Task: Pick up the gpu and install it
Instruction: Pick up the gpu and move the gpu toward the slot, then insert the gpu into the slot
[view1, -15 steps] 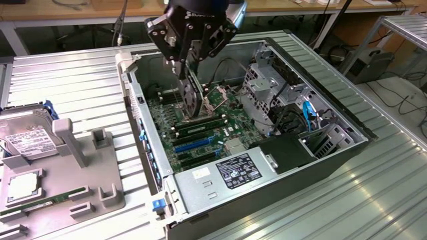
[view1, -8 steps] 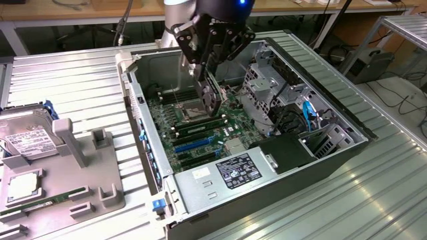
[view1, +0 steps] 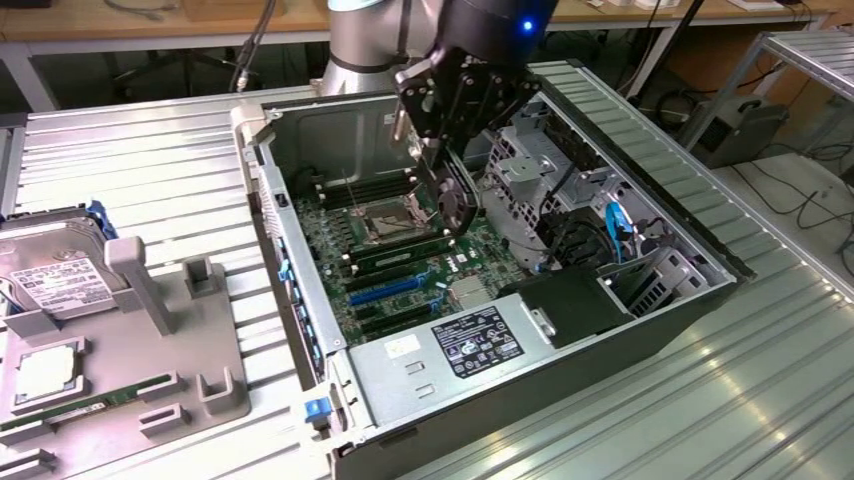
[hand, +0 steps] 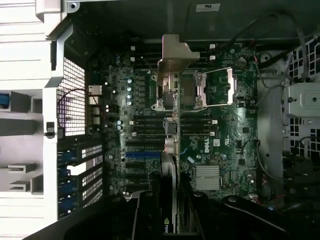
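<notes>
Over the motherboard (view1: 400, 275) of the one open computer case (view1: 601, 370), which lies on its side on the ribbed metal desk (view1: 147, 170), the single claw (view1: 447, 150) is clamped on the one gpu (view1: 454, 205), a finger on each face of the card. The gpu is held on edge above the board, over the one CPU socket (view1: 396, 220) and the black memory slots (view1: 387, 262). I cannot tell whether its lower edge touches anything.

Its long axis lies level and runs from far to near. The silver bracket (view1: 400, 120) is at the far end, toward the case's far wall. In the wrist view the gpu (hand: 170, 165) is a thin line running from the claw (hand: 171, 220) out to the bracket (hand: 176, 52). It crosses the blue slot (hand: 142, 155) at a right angle instead of lying along it.

Just beside the claw, on the exterior view's right, stands one silver drive cage (view1: 527, 160). Beyond it are black cables and one blue cable (view1: 617, 230). The socket's raised metal frame sits directly under the bracket end. Near the board's near edge are one small silver heat sink (view1: 470, 292) and one power supply (view1: 454, 345) with a white label.

Well apart, on the exterior view's left, one grey tray (view1: 187, 350) rests on the desk. It carries one hard drive (view1: 47, 280), one square processor chip (view1: 47, 370) and one green memory stick (view1: 94, 405).
</notes>
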